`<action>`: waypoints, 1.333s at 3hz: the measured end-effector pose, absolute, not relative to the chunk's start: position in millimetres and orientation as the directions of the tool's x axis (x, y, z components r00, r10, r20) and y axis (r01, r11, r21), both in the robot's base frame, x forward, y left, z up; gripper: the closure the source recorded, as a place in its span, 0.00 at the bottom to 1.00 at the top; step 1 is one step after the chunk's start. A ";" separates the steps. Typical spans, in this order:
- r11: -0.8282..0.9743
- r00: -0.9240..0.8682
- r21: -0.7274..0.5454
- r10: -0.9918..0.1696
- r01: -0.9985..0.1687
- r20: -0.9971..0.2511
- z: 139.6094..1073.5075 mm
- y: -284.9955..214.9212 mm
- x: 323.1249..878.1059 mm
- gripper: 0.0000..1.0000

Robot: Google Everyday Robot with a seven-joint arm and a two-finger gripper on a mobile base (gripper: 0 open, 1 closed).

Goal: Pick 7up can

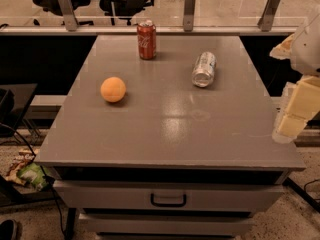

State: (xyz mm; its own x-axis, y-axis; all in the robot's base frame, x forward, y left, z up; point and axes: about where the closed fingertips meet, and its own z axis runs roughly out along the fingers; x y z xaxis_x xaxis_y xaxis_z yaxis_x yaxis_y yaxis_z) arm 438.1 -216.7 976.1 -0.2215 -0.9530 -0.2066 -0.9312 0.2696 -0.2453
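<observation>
The 7up can (204, 69) is silvery-grey with faint green and white markings. It lies on its side on the grey table top (165, 124), right of centre toward the back, with its shiny metal end facing me. My gripper (290, 124) hangs at the right edge of the view, off the table's right side. It is well to the right of the can, nearer to me, and holds nothing that I can see.
A red cola can (146, 40) stands upright at the back centre. An orange (113, 89) rests on the left part of the table. A drawer with a dark handle (168, 200) is below the front edge. A glass railing (189, 6) runs behind the table.
</observation>
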 end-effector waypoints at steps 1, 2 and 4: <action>0.270 -0.222 -0.245 -0.953 -0.931 -0.207 976.3 -216.6 438.5 0.00; 0.277 -0.228 -0.238 -0.950 -0.931 -0.213 978.2 -215.7 444.9 0.00; 0.422 -0.369 -0.224 -0.897 -0.879 -0.242 968.5 -206.5 512.6 0.00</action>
